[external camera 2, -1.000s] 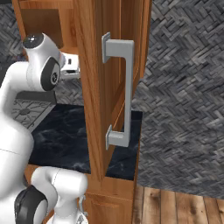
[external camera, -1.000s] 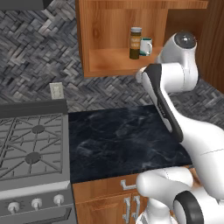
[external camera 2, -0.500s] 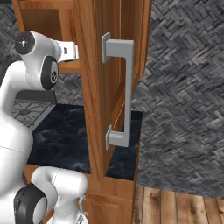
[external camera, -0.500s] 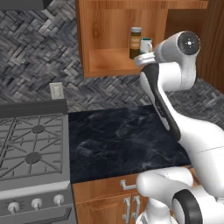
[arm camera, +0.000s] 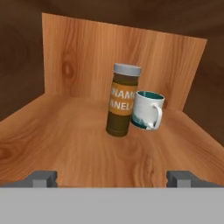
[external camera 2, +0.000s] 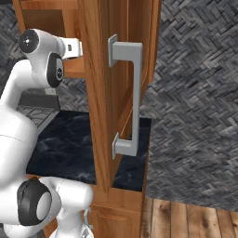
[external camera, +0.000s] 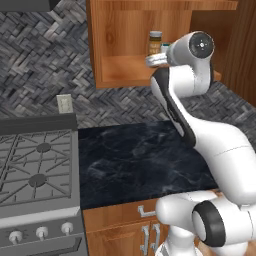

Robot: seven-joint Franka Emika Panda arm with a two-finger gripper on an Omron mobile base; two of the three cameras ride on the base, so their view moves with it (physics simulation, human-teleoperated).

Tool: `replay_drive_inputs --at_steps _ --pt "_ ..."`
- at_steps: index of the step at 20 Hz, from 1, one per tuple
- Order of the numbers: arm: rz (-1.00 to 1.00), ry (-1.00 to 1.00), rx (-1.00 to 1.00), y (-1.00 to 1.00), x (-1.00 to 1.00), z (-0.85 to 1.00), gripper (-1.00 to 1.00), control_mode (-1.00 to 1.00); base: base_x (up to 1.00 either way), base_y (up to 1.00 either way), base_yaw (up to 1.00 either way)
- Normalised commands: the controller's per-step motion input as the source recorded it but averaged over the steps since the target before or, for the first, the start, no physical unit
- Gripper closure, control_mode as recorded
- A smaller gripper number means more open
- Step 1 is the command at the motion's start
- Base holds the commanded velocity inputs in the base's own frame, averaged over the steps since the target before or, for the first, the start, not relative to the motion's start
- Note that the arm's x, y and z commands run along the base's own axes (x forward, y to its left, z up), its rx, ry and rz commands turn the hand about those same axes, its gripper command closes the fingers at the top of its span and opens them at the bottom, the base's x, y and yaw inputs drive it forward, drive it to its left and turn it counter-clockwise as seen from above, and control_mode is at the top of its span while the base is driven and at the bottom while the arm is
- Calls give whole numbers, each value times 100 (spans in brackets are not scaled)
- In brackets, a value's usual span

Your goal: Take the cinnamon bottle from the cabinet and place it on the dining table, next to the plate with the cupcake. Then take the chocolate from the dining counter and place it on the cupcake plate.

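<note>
My claw (arm camera: 112, 178) is spread wide with nothing in it; its two dark fingertips (arm camera: 42, 178) stand far apart at the bottom of the hand view, at about seven and five o'clock, over the wooden shelf (arm camera: 65, 140) of the open cabinet (external camera: 125, 45); the cinnamon bottle (arm camera: 123, 99) stands upright toward the back of that shelf, at roughly twelve o'clock from my claw and well apart from it; it has a grey lid and an orange label with part of its lettering showing. A white mug (arm camera: 147, 110) with a teal inside sits just beside the bottle at its three o'clock, handle turned toward me; I cannot tell whether they touch. In the left base view the bottle (external camera: 155, 43) shows just above my wrist, at about eleven o'clock from it; below lie the dark marble counter (external camera: 135, 160) and, at nine o'clock from it, the gas stove (external camera: 35, 170). In the right base view the cabinet door (external camera 2: 116, 93) stands open with its grey handle (external camera 2: 129, 97) facing the camera.
</note>
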Motion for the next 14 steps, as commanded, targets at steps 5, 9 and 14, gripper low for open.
replay_drive_inputs --at_steps 5,9,14 --pt "-5 5 7 -5 33 0 -100 -100 0 0 0" --pt "-11 3 1 0 41 0 -100 -100 0 0 0" --pt "-11 0 0 0 32 0 -100 -100 0 0 0"
